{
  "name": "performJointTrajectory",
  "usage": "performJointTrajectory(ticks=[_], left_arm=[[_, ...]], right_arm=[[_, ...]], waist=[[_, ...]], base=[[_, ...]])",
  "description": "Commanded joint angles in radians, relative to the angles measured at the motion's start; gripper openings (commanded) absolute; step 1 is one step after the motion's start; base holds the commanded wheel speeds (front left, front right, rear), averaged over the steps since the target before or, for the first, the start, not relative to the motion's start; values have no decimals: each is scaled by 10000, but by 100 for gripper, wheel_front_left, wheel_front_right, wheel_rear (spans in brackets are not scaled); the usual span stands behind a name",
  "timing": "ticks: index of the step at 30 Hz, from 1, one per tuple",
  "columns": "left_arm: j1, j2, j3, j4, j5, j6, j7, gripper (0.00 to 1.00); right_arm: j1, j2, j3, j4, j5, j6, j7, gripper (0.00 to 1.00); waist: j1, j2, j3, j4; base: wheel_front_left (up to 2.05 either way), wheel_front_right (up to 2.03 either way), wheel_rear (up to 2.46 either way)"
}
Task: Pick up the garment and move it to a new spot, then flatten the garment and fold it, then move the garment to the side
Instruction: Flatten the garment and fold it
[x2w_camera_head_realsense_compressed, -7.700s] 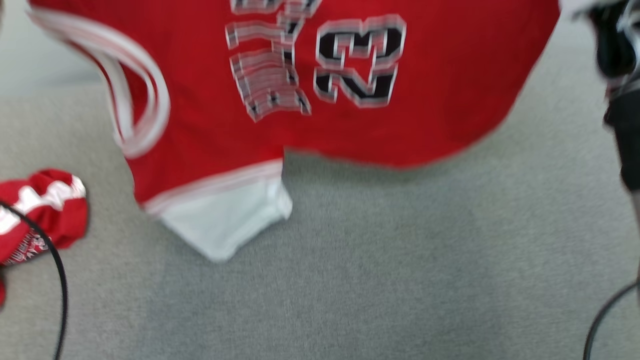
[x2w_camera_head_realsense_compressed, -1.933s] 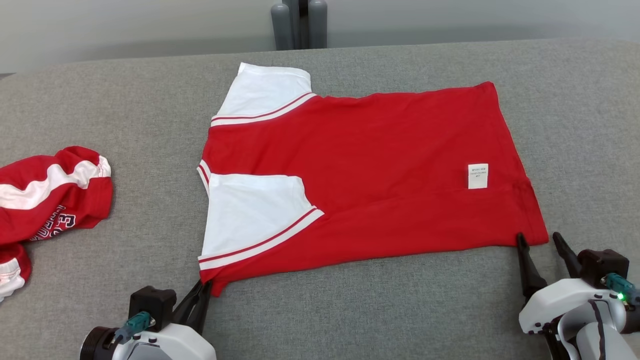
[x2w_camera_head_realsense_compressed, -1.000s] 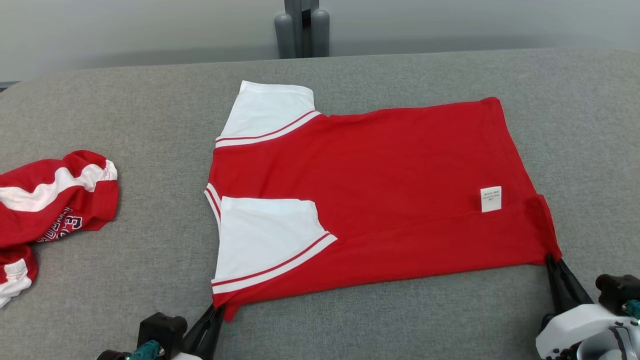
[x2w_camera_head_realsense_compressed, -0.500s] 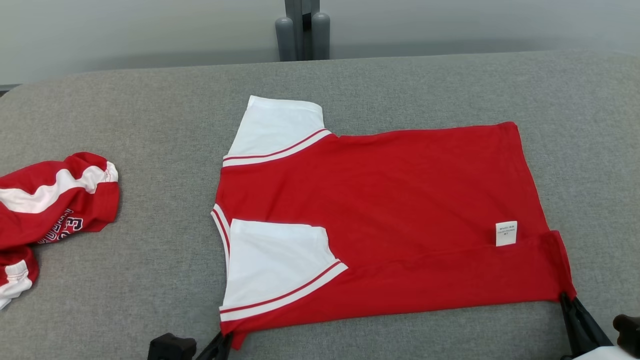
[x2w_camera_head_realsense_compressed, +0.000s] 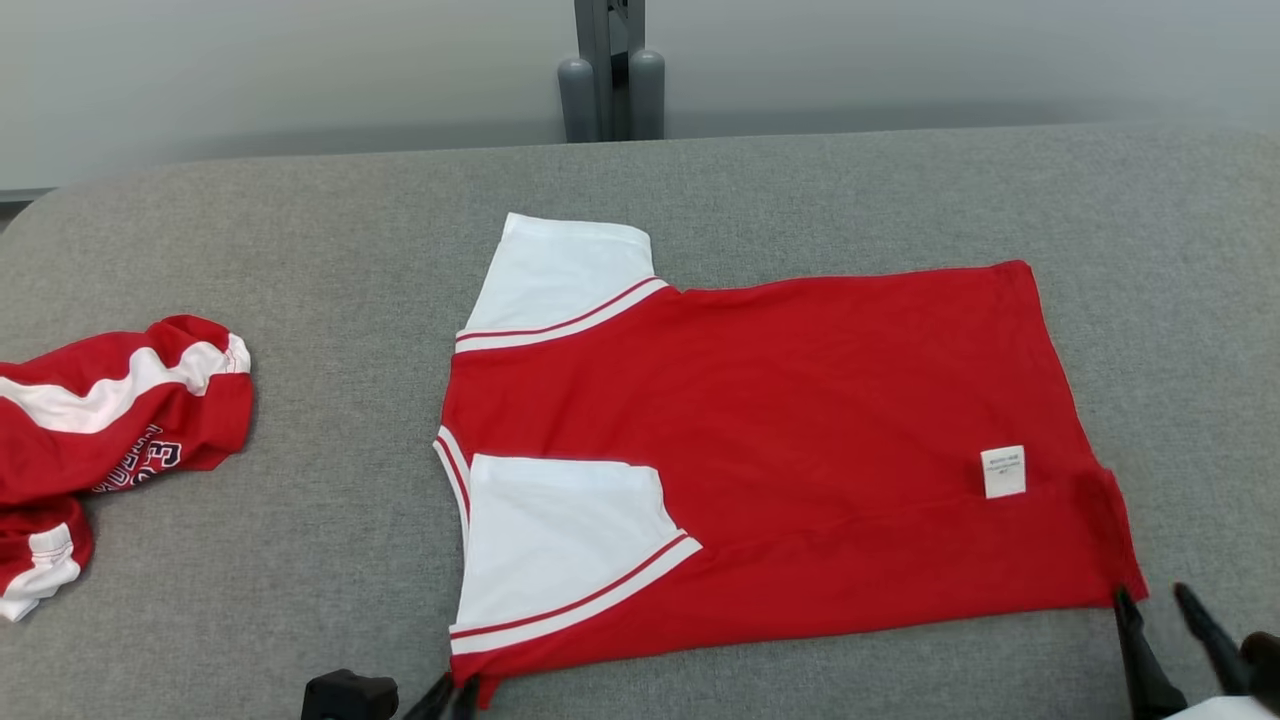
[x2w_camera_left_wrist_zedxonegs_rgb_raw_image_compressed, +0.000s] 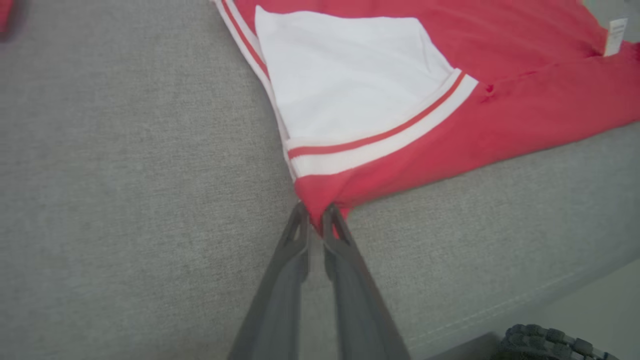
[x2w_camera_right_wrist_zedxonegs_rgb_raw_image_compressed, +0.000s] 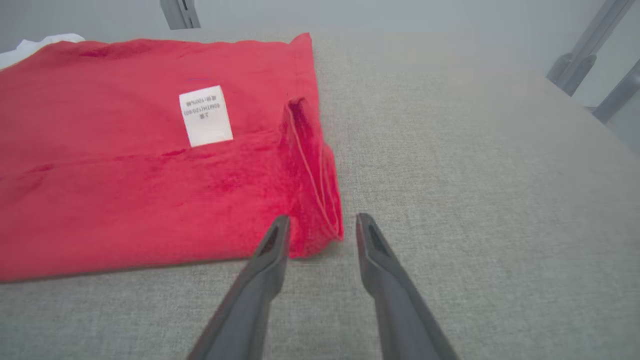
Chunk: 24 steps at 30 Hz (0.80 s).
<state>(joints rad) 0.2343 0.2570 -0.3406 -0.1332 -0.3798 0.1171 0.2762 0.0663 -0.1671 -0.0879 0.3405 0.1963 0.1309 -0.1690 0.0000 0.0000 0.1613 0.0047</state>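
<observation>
Head view: you see the red garment (x2w_camera_head_realsense_compressed: 780, 440) flat mid-frame on the grey table (x2w_camera_head_realsense_compressed: 300, 560). Left wrist view: your left gripper (x2w_camera_left_wrist_zedxonegs_rgb_raw_image_compressed: 315, 220) pinches its corner at centre. Right wrist view: your right gripper (x2w_camera_right_wrist_zedxonegs_rgb_raw_image_compressed: 320, 227) stands apart, hem corner between the fingers, lower centre.

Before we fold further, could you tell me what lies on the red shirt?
A folded-in white sleeve and a white label lie on the shirt; its underside is hidden.
</observation>
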Motion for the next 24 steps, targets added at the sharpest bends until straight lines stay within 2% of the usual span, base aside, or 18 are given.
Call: performJointTrajectory(ticks=[1,7,12,19,22,24], left_arm=[[42,12,55,27,-61,69,-36,100],[166,-2,498,-258,-235,391,-241,100],[-192,-282,1163,-823,-444,710,-1148,100],[-800,-598,1558,-522,-437,665,-2526,100],[-1245,-763,1467,-202,-267,682,-2998,100],[-1726,-863,1323,107,-233,533,-3101,100]], right_arm=[[62,-82,-52,-68,-68,-3,-72,100],[172,80,-449,-824,-594,-3,-501,100],[-146,371,-178,-1431,-954,-3,-811,100],[-703,652,707,-1695,-1007,-3,-981,100],[-979,742,928,-1718,-971,-3,-980,100],[-1100,773,1069,-1705,-957,-3,-983,100]], waist=[[0,0,-40,14],[0,0,-288,-22],[0,0,-549,-96],[0,0,-755,-269],[0,0,-721,-275],[0,0,-647,-245]], base=[[0,0,0],[0,0,0],[0,0,0],[0,0,0],[0,0,0],[0,0,0]])
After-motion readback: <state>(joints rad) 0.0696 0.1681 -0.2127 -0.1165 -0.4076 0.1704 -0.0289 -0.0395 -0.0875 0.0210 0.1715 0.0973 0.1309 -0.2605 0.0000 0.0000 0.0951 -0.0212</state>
